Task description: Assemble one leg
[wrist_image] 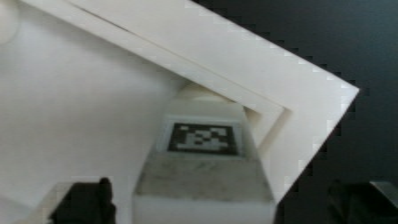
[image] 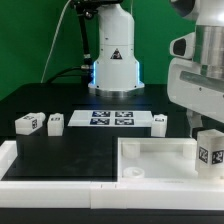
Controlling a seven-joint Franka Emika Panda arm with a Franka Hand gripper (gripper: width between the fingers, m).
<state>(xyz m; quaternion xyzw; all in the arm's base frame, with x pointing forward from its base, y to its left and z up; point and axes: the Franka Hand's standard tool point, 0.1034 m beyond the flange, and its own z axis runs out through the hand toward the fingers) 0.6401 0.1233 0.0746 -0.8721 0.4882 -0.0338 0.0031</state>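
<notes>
One leg [image: 210, 150], a white block with a tag, stands upright in the corner of the white tabletop [image: 150, 165] at the exterior view's right. In the wrist view this leg [wrist_image: 205, 138] sits against the tabletop's corner rim [wrist_image: 285, 85]. My gripper [image: 200, 118] hangs straight over it. The gripper [wrist_image: 217, 202] has its dark fingertips [wrist_image: 80, 200] on either side of the leg, with a pale gap showing at each side, so it is open around the leg. Other loose legs lie on the table [image: 27, 123], [image: 55, 122], [image: 160, 120].
The marker board [image: 111, 118] lies flat in front of the robot's base [image: 112, 65]. A white raised border [image: 20, 165] runs along the front and left of the black table mat.
</notes>
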